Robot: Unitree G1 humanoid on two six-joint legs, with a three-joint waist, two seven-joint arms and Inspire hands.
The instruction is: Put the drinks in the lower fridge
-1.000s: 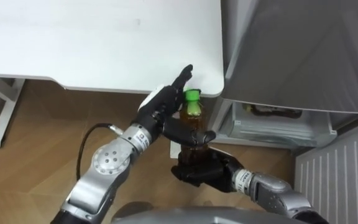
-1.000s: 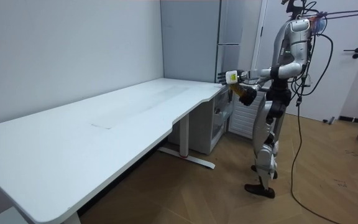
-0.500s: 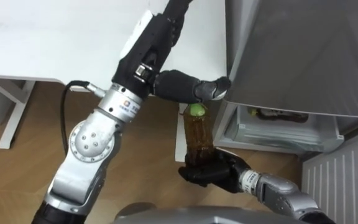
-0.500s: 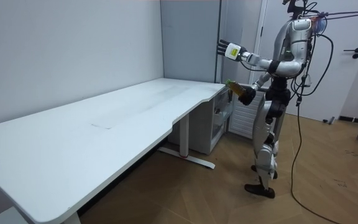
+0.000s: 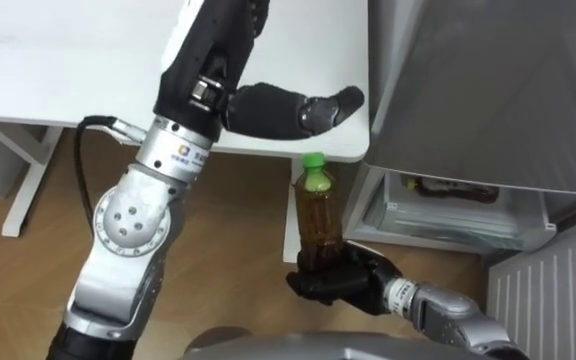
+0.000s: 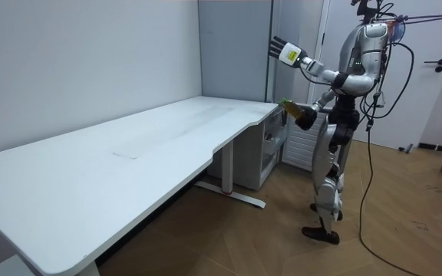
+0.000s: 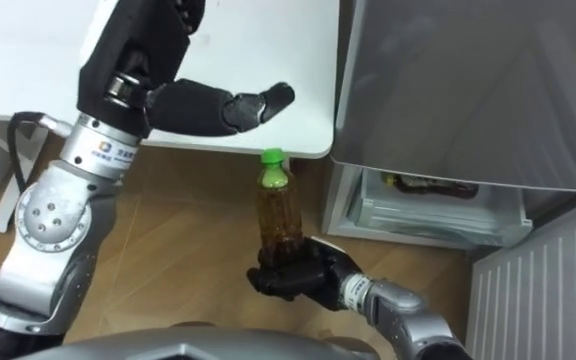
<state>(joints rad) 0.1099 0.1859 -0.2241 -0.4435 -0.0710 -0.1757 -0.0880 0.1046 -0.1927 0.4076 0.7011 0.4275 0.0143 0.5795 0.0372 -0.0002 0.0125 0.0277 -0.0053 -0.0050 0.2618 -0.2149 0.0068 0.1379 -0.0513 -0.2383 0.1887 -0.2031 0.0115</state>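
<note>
Bottle point(image 5: 317, 215) of brown drink with a green cap stands upright in the right hand point(image 5: 340, 282), low and near, the fingers wrapped round its base. It is in the air, just in front of the table point(image 5: 68, 60) corner. Above and left of it the left hand point(image 5: 213, 45) is lifted, holding nothing, thumb stretched right and fingers spread in the room view. Far right is the grey fridge point(image 5: 488, 90), with a clear drawer point(image 5: 448, 210) under its door.

Here's your white table point(image 5: 68, 60) running off to the robot's left, its white leg point(image 5: 23, 185) planted on the wooden floor point(image 5: 238, 230). On the right, low in the fridge, the open pale drawer point(image 5: 448, 215) holds 1 dark item point(image 5: 453, 187).
</note>
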